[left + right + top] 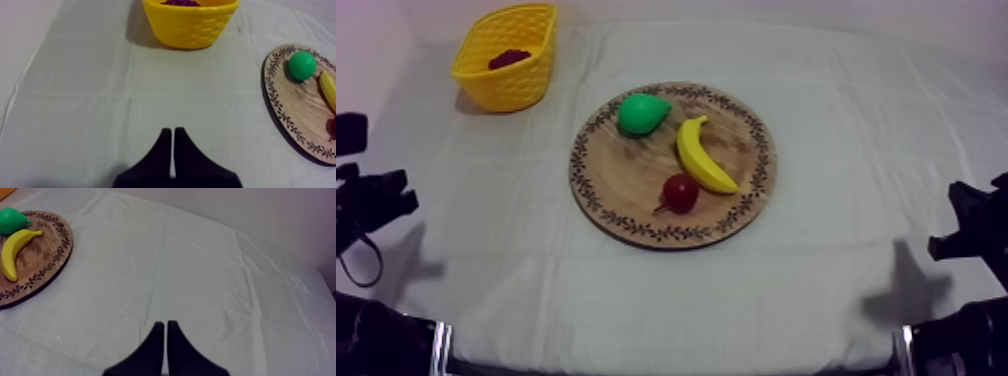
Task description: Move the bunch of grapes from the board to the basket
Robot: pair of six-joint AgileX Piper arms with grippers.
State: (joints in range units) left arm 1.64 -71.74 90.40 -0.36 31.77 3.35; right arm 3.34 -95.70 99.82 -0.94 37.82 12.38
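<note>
Looks done: bunch of grapes (509, 58) in yellow basket (496, 90). Prob. light, stiff, knobbly; pinch across mid-cluster. L jaws, R jaws clenched, empty.

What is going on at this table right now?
Nothing is being handled at this moment. The grapes already lie in the basket, which stands at the far left of the table. The pear, the banana and the small red fruit lie on the board in the middle. The left gripper and the right gripper hover at their own sides over bare cloth, each with its fingers shut on nothing.
</note>
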